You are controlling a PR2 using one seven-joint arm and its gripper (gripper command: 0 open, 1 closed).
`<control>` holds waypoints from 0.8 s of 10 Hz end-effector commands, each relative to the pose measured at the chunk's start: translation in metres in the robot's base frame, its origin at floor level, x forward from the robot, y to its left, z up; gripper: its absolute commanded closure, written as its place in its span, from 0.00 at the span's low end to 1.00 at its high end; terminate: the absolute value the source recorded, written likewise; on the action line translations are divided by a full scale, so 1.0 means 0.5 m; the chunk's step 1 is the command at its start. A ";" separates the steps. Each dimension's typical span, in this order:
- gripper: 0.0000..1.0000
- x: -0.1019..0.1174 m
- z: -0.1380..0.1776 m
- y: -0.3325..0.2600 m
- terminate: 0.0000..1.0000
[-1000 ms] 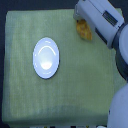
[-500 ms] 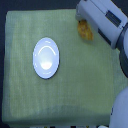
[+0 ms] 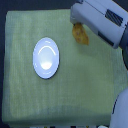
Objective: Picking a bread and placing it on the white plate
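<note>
The white plate (image 3: 46, 58) lies empty on the green cloth, left of the middle in the exterior view. The bread (image 3: 80, 34), golden-orange with a browned crust, shows at the upper right, its top end hidden under the arm. My gripper (image 3: 76, 21) reaches in from the upper right and sits right over the bread's upper end. Its fingers are hidden behind the white and grey arm casing, so whether they are closed on the bread does not show.
A yellow-green cloth (image 3: 30, 95) covers the table. The robot's white arm (image 3: 102, 20) crosses the upper right corner, and more of its body (image 3: 120, 107) stands along the exterior view's right edge.
The arm has shifted very slightly over the bread. The bread has shifted slightly with it, and the plate lies where it was.
</note>
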 end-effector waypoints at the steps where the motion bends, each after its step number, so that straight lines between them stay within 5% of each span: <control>1: 1.00 -0.063 0.061 0.212 0.00; 8: 1.00 -0.099 -0.019 0.393 0.00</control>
